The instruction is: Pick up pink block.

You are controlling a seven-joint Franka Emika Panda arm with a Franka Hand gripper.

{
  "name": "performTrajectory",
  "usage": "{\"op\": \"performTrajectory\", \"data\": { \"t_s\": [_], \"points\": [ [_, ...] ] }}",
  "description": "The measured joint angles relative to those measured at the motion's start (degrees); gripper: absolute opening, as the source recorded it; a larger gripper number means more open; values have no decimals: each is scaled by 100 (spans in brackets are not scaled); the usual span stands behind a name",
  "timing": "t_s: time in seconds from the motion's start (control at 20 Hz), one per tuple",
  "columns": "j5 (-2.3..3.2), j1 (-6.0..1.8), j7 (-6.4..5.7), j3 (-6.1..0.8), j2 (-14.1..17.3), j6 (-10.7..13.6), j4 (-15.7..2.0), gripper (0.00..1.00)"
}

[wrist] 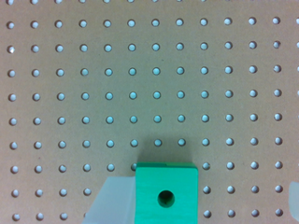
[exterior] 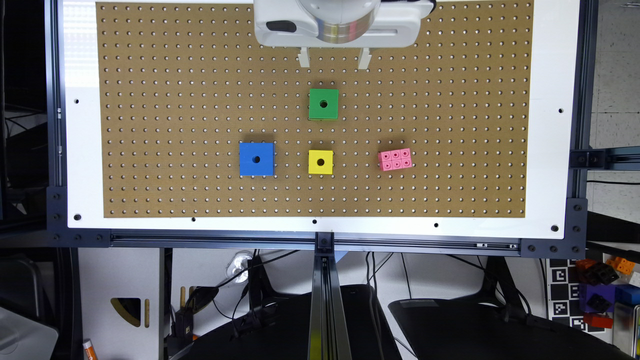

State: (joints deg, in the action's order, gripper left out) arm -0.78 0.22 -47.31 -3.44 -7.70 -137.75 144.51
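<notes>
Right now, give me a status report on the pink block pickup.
Gripper open, above the green cube. Pink block untouched on the pegboard, toward the exterior view's right. Nothing blocking it.

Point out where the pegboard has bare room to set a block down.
Bare: the pegboard stretch toward the exterior view's left of the blue cube, and the stretch right of the pink block. Crowded: the middle, around the green cube and yellow cube.

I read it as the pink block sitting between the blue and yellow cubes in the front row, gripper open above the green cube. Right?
Not quite. The exterior view shows the pink block at the row's end on that view's right, beyond the yellow cube; the blue cube is at the other end. The gripper is open near the green cube.
</notes>
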Motion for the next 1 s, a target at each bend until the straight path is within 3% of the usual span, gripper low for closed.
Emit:
{"op": "performTrajectory", "data": {
  "t_s": [0.25, 0.3, 0.4, 0.5, 0.6, 0.85, 1.0],
  "points": [
    [-3, 9, -7, -23, 0, 0, -11, 100],
    [-13, 23, -50, -73, 3, -1, -42, 100],
    [-14, 76, -259, -233, 48, -1, -157, 100],
    [-14, 86, -492, -451, 225, -1, -384, 100],
    [-14, 81, -598, -561, 495, -1, -671, 100],
    [-11, 81, -622, -603, 1235, -1, -1449, 100],
    [5, 86, -694, -682, 1673, 1, -1951, 100]
  ]
}}
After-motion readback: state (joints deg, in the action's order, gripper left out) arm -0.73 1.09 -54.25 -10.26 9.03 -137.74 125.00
